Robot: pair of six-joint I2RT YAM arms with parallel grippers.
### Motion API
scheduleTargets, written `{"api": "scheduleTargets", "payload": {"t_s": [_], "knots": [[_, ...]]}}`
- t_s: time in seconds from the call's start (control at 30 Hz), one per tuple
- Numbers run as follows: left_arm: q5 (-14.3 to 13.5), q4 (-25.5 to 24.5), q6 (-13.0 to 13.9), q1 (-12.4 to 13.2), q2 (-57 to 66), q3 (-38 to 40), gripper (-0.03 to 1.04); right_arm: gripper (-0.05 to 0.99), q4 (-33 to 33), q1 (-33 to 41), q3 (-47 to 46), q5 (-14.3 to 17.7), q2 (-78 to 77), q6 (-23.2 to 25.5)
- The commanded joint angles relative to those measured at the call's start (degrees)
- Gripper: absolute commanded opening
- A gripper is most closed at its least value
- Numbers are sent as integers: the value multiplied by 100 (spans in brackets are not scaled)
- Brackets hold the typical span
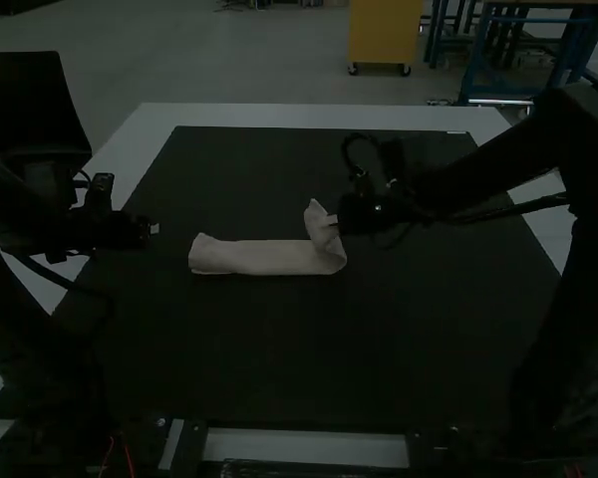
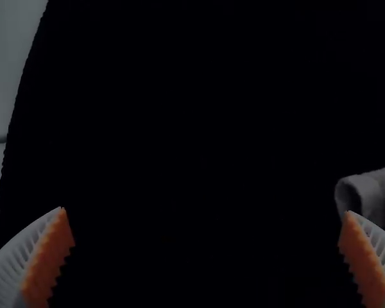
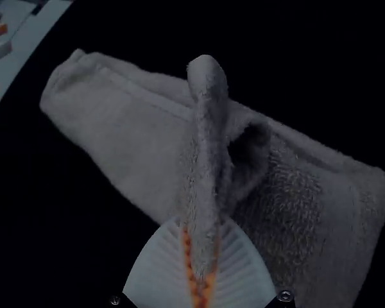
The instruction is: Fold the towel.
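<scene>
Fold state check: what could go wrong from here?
Slip: the right gripper pinches just a raised ridge of the towel, so a pull might shed it or loosen the strip.

Drag: the left gripper is open and clear of the strip's other end, so that end could slide along.

Skew: the held end bends off the strip's line; the fold may land crooked.

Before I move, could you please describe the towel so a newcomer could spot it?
On the white table lies a broad black mat. Near its middle is a pale, fluffy towel in a narrow strip, raised near one end where the white-fingered right gripper pinches it. Its pale, soft fabric sets it apart from the dark arms.
</scene>
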Motion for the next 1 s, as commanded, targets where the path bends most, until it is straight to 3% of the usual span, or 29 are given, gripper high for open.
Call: {"api": "scheduleTargets", "payload": {"t_s": [0.0, 0.4, 0.97], "knots": [[7, 62, -49, 20, -179, 36, 97, -2, 101, 310, 301, -121, 250, 245], [7, 229, 3, 170, -179, 27, 97, -2, 523, 1242, 1162, -104, 1199, 676], [78, 159, 249, 583, -179, -96, 97, -2, 646, 1690, 2313, -86, 2192, 869]]}}
